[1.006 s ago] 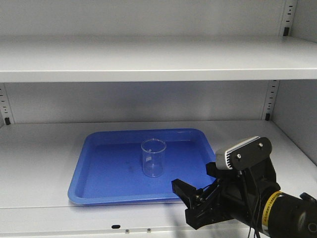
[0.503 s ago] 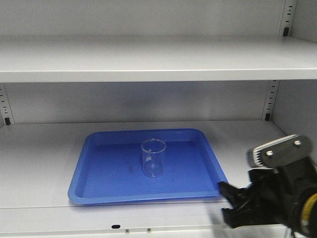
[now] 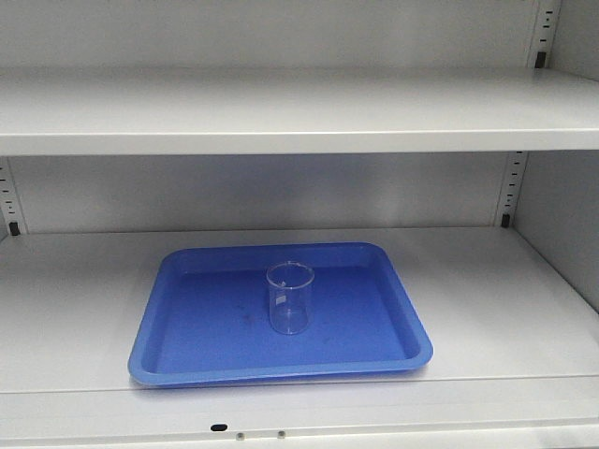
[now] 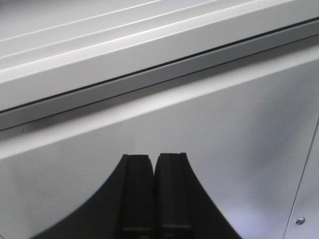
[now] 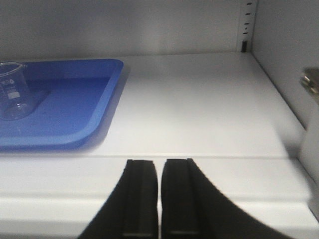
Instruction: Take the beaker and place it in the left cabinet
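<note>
Standing upright in the blue tray [image 3: 187, 360] on the left cabinet's lower shelf [image 3: 496, 309], ahead and to the left of the empty, nearly closed right gripper [image 5: 159, 199], the beaker [image 3: 288, 297] appears already placed, while the left gripper [image 4: 154, 194] is closed and empty.
</note>
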You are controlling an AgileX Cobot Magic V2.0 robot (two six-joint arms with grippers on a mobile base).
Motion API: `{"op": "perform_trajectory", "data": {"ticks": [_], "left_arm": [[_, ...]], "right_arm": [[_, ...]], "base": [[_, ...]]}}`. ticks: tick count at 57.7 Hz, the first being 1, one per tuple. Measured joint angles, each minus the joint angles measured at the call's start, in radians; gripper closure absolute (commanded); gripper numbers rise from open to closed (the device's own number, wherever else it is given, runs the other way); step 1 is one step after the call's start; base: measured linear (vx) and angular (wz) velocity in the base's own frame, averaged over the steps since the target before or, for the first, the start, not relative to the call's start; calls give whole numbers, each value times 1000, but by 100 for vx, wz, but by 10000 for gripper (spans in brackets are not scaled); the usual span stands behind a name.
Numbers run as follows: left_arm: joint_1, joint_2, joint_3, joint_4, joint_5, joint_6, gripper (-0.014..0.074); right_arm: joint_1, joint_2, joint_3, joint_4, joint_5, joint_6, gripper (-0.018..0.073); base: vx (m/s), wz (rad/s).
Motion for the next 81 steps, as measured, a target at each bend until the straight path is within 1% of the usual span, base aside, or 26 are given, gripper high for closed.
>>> {"op": "perform_trajectory", "data": {"ticks": [7, 15, 20, 25, 34, 81], "left_arm": [[0, 0, 0, 0, 0, 0, 603], [0, 0, 0, 0, 0, 0, 603], [0, 0, 0, 0, 0, 0, 603], [0, 0, 0, 0, 0, 0, 603], [0, 0, 0, 0, 0, 0, 603], [0, 0, 0, 0, 0, 0, 603]], "right_arm": [[-38, -183, 161, 1, -25, -1, 573], [-87, -410, 321, 2, -19, -2, 570], [-116, -529, 349, 2, 42, -2, 568], [-138, -599, 351, 2, 96, -2, 568], [-144, -610, 351, 2, 128, -2, 568], [-144, -610, 351, 2, 135, -2, 568]], "base": [[0, 0], [0, 0], [0, 0], [0, 0], [0, 1], [0, 0]]}}
